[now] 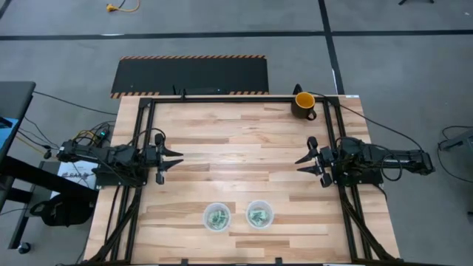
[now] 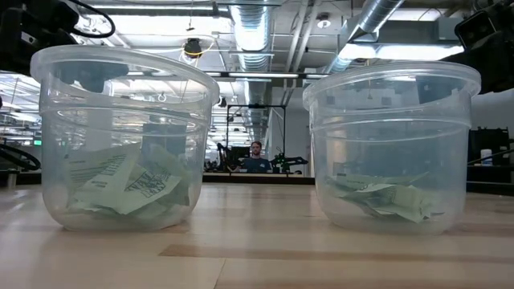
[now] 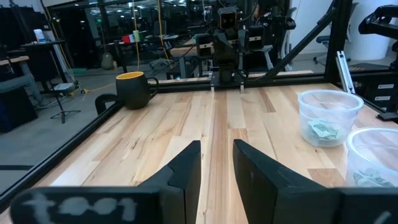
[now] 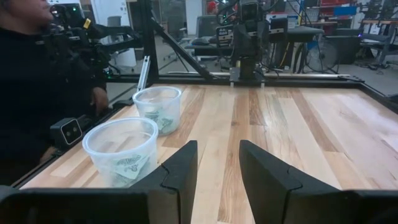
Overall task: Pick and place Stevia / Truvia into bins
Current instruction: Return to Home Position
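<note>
Two clear plastic cups stand near the table's near edge: the left cup (image 1: 217,216) (image 2: 122,140) and the right cup (image 1: 259,214) (image 2: 391,148). Each holds several light green and white sweetener packets (image 2: 124,186) (image 2: 381,197), lying on the cup bottoms. No loose packets show on the table. My left gripper (image 1: 176,159) (image 3: 216,163) is open at the table's left side, above the wood. My right gripper (image 1: 301,164) (image 4: 217,163) is open at the table's right side. Both are well away from the cups.
A black mug with a yellow inside (image 1: 304,103) (image 3: 134,89) stands near the table's far right corner. A black frame (image 1: 222,97) runs round the table. A person in dark clothes (image 4: 37,87) is at the table's near side; another person (image 2: 255,158) shows far off.
</note>
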Action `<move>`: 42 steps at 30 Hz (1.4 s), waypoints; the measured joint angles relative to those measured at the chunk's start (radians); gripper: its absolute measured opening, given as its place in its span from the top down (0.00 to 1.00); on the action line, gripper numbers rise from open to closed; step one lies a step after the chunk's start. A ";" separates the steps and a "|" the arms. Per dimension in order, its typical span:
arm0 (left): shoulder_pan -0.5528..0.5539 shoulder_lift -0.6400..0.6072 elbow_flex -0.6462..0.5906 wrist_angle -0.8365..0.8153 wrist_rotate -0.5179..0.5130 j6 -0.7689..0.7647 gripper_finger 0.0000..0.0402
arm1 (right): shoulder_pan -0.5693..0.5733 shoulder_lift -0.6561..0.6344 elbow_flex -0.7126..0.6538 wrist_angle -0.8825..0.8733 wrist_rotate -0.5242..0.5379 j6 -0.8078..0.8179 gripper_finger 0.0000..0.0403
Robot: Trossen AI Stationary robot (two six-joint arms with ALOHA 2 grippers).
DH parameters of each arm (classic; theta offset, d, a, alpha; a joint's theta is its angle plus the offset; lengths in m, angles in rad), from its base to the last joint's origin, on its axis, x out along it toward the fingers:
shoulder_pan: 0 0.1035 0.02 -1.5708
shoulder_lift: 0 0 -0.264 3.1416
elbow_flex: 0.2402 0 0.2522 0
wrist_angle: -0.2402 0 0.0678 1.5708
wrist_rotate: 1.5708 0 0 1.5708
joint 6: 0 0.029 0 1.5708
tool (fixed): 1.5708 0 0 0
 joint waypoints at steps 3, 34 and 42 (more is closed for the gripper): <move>0.000 0.000 0.000 0.000 0.000 0.000 0.79 | 0.000 0.000 0.000 0.000 0.000 0.000 0.72; 0.000 0.000 -0.001 -0.001 0.000 0.038 0.79 | 0.000 0.000 0.000 0.000 0.000 0.000 0.72; 0.000 0.000 -0.001 -0.001 -0.001 0.040 0.79 | 0.000 0.000 0.000 0.000 0.000 0.000 0.72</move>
